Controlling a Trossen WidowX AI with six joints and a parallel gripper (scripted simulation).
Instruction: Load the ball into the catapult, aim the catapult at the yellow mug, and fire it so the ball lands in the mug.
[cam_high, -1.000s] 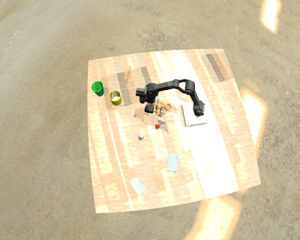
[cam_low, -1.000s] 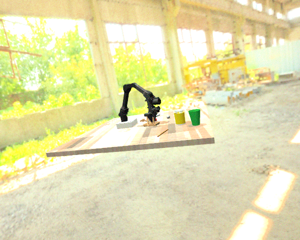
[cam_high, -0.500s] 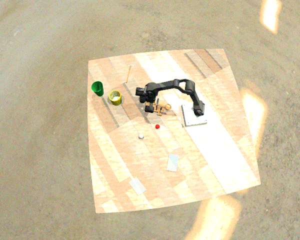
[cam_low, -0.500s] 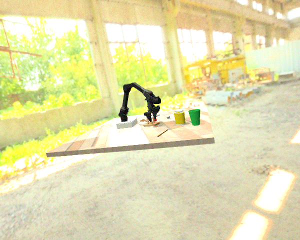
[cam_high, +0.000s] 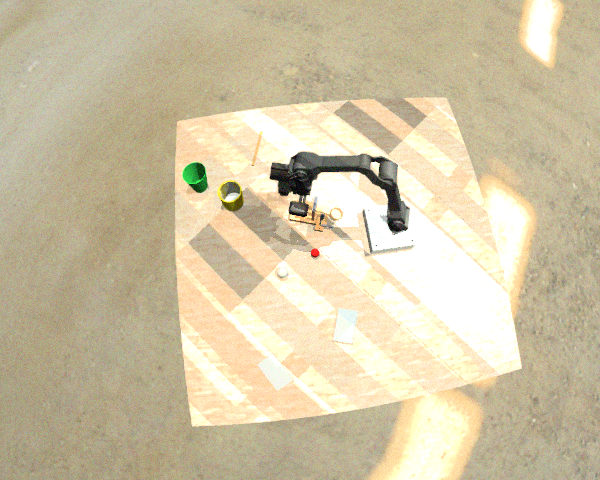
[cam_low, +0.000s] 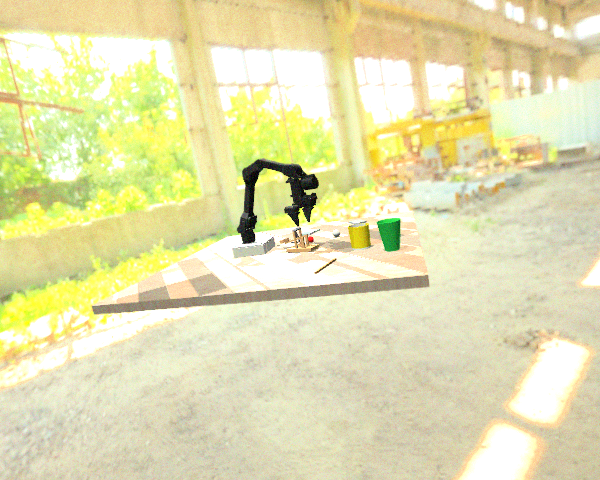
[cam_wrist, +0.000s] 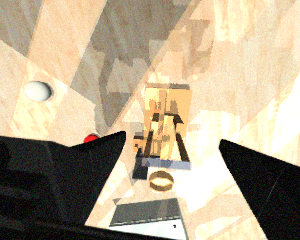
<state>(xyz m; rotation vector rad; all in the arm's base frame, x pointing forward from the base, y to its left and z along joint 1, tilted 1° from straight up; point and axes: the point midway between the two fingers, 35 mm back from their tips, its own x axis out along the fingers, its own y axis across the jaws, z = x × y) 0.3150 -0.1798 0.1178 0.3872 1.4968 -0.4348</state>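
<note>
The wooden catapult (cam_high: 300, 218) (cam_low: 301, 248) (cam_wrist: 183, 100) stands on the table near the robot's base, its throwing end towards the base. The ring (cam_wrist: 161, 189) at that end looks empty. My gripper (cam_low: 302, 222) (cam_wrist: 171, 139) is wide open and empty above the catapult, pointing down. A red ball (cam_high: 314, 253) (cam_low: 310, 239) (cam_wrist: 91, 139) lies beside the catapult, partly hidden by a finger in the wrist view. A white ball (cam_high: 282, 271) (cam_low: 336, 234) (cam_wrist: 37, 91) lies farther out. The yellow mug (cam_high: 231, 201) (cam_low: 358, 235) stands upright beyond the catapult's front end.
A green cup (cam_high: 198, 184) (cam_low: 389, 234) stands beyond the yellow mug. A thin stick (cam_high: 257, 148) (cam_low: 325, 265) lies to one side. Two pale flat plates (cam_high: 345, 326) (cam_high: 275, 372) lie on the opposite side. The white base block (cam_high: 390, 246) (cam_low: 253, 247) is behind the catapult.
</note>
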